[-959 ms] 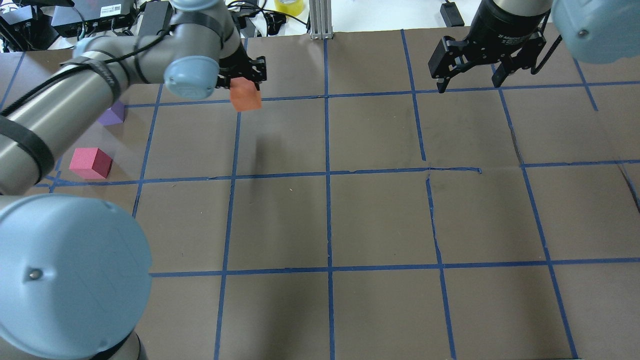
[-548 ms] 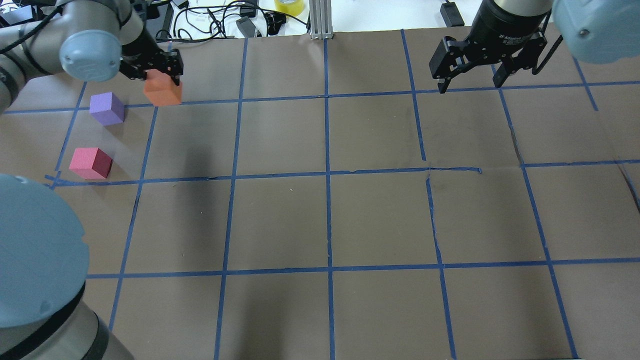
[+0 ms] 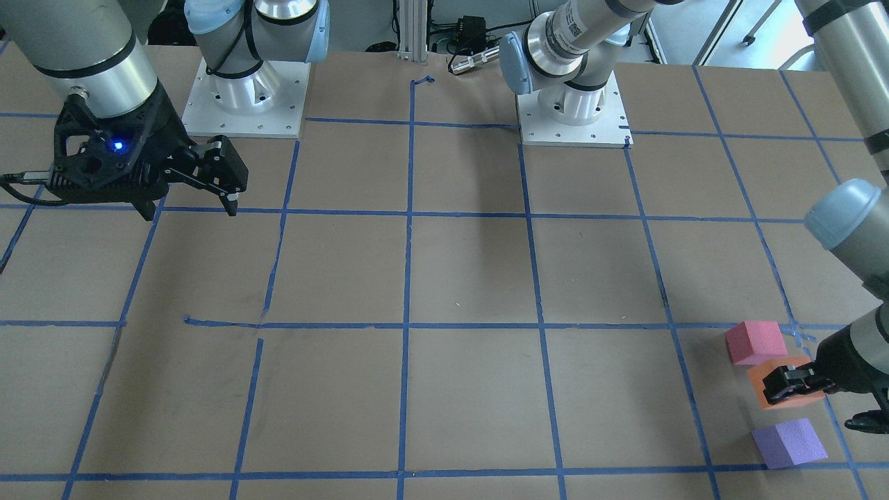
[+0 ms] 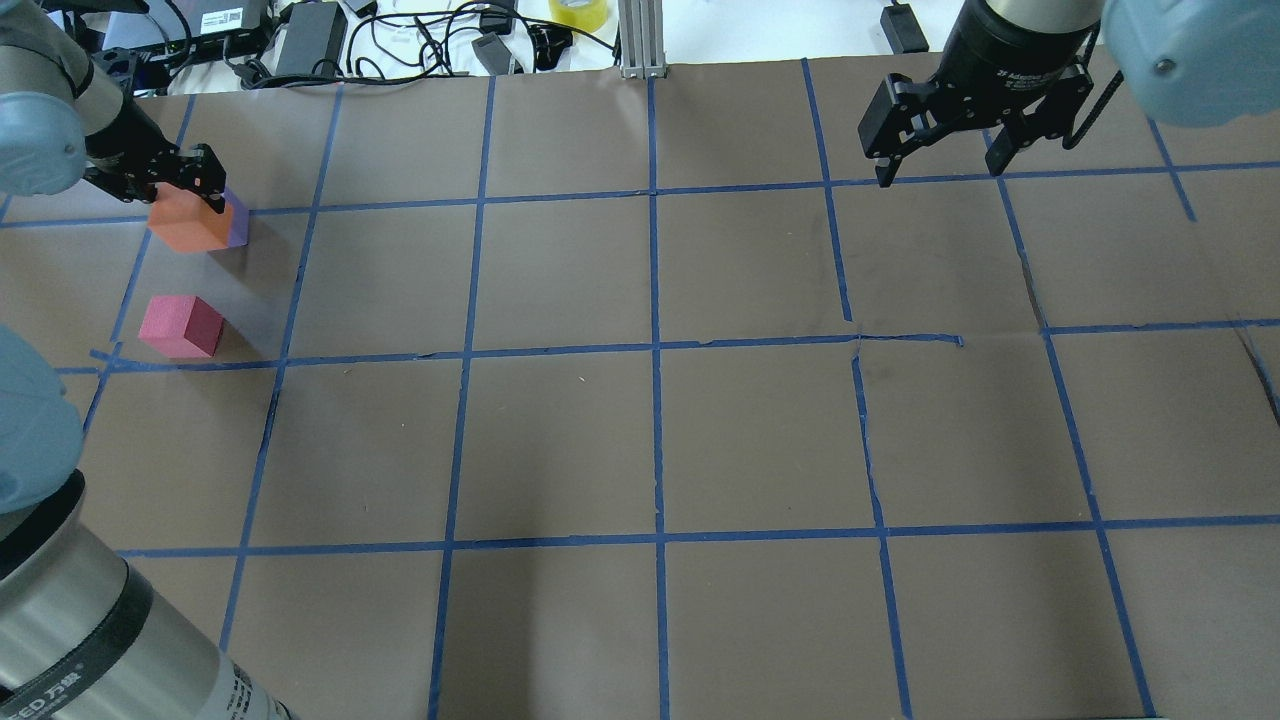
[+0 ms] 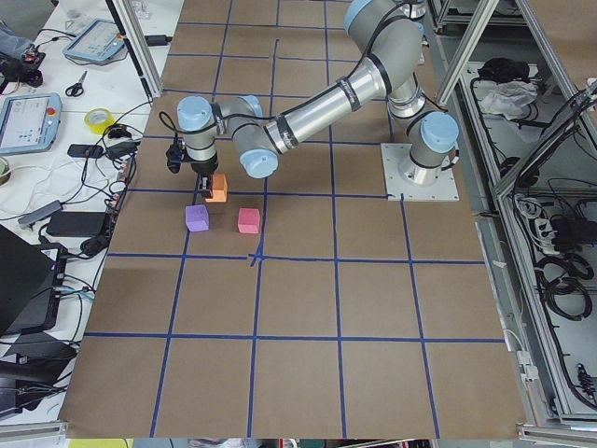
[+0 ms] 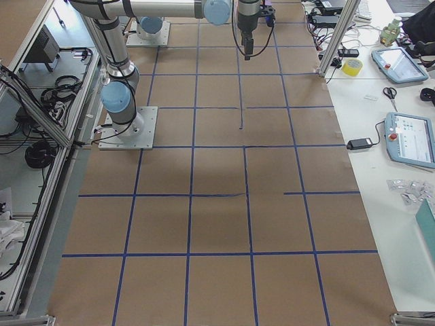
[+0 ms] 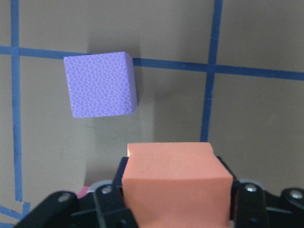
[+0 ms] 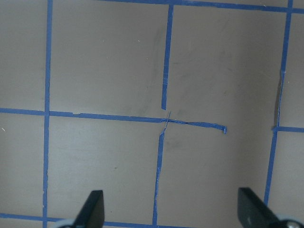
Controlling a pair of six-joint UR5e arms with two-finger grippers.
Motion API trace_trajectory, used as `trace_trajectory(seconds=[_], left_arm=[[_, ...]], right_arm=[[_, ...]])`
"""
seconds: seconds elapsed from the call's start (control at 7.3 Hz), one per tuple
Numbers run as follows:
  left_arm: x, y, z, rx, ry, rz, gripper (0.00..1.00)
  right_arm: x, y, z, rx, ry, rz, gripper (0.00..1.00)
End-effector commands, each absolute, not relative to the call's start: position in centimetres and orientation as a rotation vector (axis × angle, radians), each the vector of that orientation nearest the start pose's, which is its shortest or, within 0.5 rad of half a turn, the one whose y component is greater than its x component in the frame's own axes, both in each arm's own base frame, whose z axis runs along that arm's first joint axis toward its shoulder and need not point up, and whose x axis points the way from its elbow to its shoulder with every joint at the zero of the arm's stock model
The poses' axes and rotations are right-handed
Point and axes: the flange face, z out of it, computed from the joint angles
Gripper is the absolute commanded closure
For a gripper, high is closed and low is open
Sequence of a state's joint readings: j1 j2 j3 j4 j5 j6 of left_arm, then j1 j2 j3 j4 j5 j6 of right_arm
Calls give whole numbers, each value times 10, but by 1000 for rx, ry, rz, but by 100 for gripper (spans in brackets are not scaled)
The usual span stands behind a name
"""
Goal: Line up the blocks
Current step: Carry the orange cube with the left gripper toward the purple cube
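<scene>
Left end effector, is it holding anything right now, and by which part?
The left end effector grips the orange block, clamped across two opposite side faces. The right end effector is open and holds nothing.

White lettering beginning "2F Adaptive" is printed on the black body above the fingers of the right tool (image 4: 939,173); the remainder is illegible. Partial characters "ED" are seen on the left arm (image 4: 120,660).

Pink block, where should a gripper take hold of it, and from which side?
Come straight down and close on two opposite side faces of the pink block. It sits flat, top free, apart from the purple block, turned slightly off the tape grid, so rotate to match.
</scene>
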State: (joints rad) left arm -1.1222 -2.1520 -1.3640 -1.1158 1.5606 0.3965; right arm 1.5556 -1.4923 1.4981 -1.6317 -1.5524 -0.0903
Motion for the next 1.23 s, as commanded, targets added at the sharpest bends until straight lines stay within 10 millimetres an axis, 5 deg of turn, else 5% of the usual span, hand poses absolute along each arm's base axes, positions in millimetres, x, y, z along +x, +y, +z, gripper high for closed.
trace_trajectory(seconds=[0.0,0.41,0.68,1.1], left_arm=[[204,-699,256,-28,3113,-115,100],[212,-704,243,-30,3105,-134,100],[237,-696,237,-80,3109,-130,100],[231,-697,229,-199,3136,-144,100]], right_arm=[[124,-532,485,-111,3124,-71,0],[121,-531,483,-111,3153,-62,0],[121,-531,482,-111,3154,-59,0],[118,-533,480,-118,3164,-54,0]])
